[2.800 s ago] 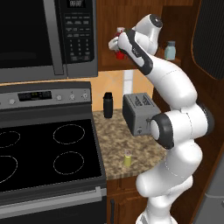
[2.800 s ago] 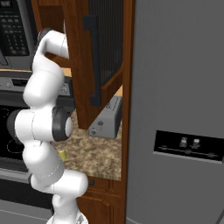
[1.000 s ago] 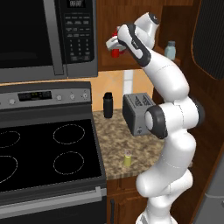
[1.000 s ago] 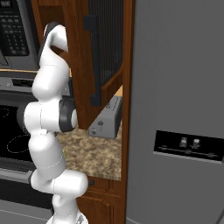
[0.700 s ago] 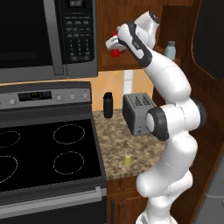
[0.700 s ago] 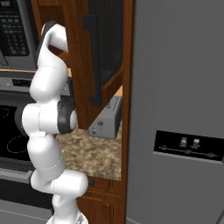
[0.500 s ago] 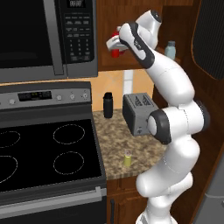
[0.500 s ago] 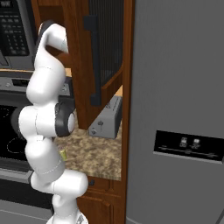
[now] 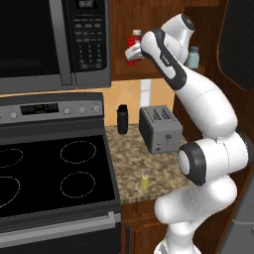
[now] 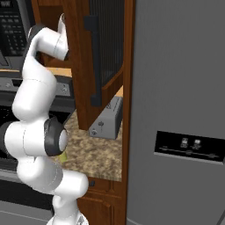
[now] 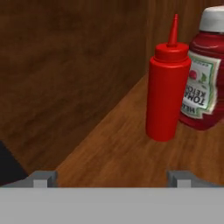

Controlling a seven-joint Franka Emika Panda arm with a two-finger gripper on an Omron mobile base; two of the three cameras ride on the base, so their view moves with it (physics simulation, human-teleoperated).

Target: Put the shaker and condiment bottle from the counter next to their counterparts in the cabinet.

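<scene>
Your gripper (image 11: 109, 177) has let go and backed off, jaws wide: the all-red squeeze bottle (image 11: 166, 87) stands on the reddish-brown wooden cabinet shelf (image 11: 109, 148), touching the white-capped labelled ketchup bottle (image 11: 204, 74). Next up is the tiny yellow-green shaker (image 9: 144, 180), waiting on the speckled counter (image 9: 163, 168).

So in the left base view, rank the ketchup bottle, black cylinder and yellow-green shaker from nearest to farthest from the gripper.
1. Ketchup bottle: on the cabinet shelf, right at the gripper.
2. Black cylinder: on the counter below, beside the toaster.
3. Yellow-green shaker: lowest, near the counter's front edge.
</scene>
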